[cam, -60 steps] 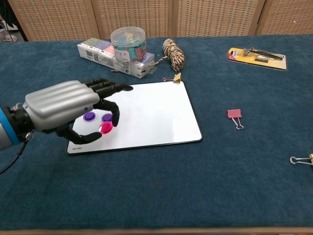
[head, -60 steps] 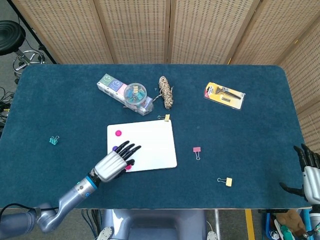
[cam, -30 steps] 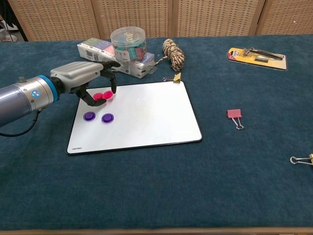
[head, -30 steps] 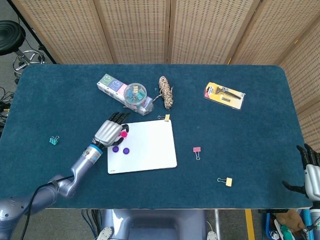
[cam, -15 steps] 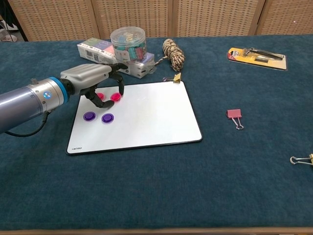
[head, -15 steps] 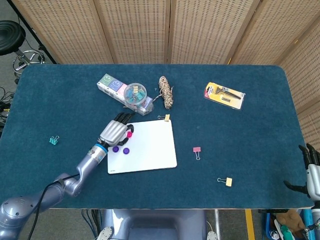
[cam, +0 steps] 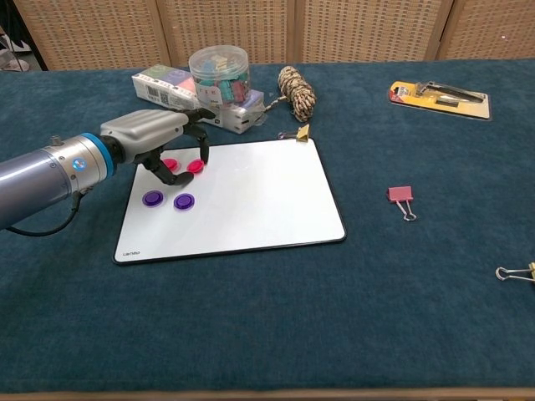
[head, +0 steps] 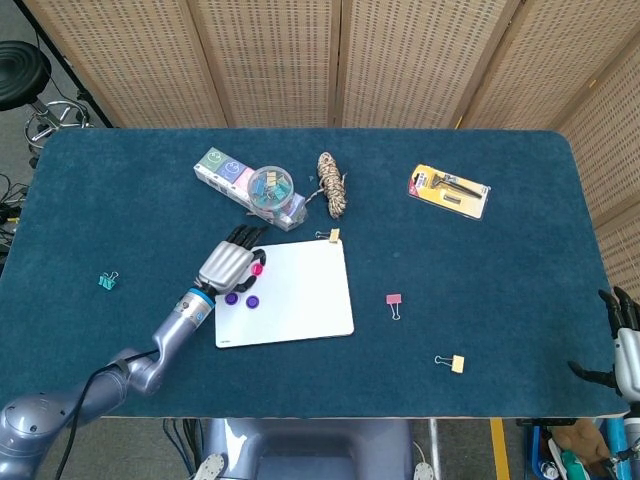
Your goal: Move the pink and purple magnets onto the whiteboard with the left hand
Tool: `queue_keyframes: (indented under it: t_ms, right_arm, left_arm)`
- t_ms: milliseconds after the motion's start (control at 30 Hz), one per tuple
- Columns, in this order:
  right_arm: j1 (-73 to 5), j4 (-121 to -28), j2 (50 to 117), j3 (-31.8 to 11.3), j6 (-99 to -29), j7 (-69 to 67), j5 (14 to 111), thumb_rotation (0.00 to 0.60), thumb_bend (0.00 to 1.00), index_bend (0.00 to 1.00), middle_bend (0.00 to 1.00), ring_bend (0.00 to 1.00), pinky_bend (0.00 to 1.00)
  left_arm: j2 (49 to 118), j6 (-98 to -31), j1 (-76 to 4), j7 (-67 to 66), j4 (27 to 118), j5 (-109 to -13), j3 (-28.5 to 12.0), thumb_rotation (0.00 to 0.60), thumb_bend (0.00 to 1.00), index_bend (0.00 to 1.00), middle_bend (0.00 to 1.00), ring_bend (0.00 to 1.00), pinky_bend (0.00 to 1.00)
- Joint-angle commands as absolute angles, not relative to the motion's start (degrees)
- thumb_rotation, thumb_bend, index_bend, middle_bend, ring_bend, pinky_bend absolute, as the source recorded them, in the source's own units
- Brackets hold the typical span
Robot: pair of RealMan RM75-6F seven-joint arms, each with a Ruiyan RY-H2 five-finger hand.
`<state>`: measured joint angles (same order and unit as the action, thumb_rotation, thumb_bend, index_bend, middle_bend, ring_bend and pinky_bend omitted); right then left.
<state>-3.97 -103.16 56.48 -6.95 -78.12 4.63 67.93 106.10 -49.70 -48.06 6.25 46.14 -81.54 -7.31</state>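
A: Where is the left hand [cam: 155, 134]?

B: Over the far left corner of the whiteboard [cam: 251, 200], palm down, dark fingers curled toward the board. Its fingertips [cam: 203, 157] sit at the two pink magnets [cam: 195, 166]; one shows beside a fingertip, the other [cam: 170, 164] partly under the thumb.

A: Is it gripping a magnet?

B: Cannot tell. The fingers bracket the pink pair, but neither view shows whether a magnet is pinched or only touched. The right pink disc looks tilted, the left one flat on the white surface.

A: Purple magnets?

B: Two purple magnets [cam: 154, 199] lie side by side on the board, just nearer the camera than the pink ones and apart from the hand. The second [cam: 184, 200] lies to the right of the first. In the head view they show as two dots [head: 231, 298] by the board's left edge.

A: Right hand?

B: The right hand [head: 622, 345] is at the far right edge of the head view, off the desk [cam: 267, 334]. Only part shows, dark fingers pointing up and apart, holding nothing.

A: Other items?

B: A clear tub of clips [cam: 219, 73] rests on a flat box [cam: 180, 92] behind the board, a rope coil [cam: 296, 92] beside it. A gold binder clip [cam: 298, 132] touches the board's far right corner. A carded tool pack [cam: 438, 95] lies far right, a pink binder clip [cam: 401, 197] right of the board, another gold clip [head: 451, 362] near the front edge, a teal clip [head: 108, 281] at left.
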Motion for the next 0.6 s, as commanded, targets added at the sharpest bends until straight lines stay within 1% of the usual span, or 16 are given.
queue_keyframes:
  t_ms: [33,333,600]
  right_arm:
    - [-3.96,-103.20,56.46,-6.94,-78.13,4.63,67.95,0.600,0.00,0.00,0.00,0.00,0.00]
    - [-3.87,-103.37,56.29,-6.92,-78.27,4.47,68.08,0.600,0.00,0.00,0.00,0.00,0.00]
    - [-3.77,-103.58,56.07,-6.92,-78.45,4.13,68.33,0.600,0.00,0.00,0.00,0.00,0.00]
  left_arm:
    - [105.87,-49.40,-47.99,5.63,46.65,-81.08,-7.38,0.600,0.38,0.48,0.00,0.00,0.00]
    - [105.26,-49.20,-47.81,3.72,47.95,-80.02,-7.71,0.600,0.38,0.36,0.00,0.00,0.00]
    - [104.19,-50.27,-47.47,3.14,49.98,-80.10,-7.70,0.600,0.38,0.35,0.00,0.00,0.00]
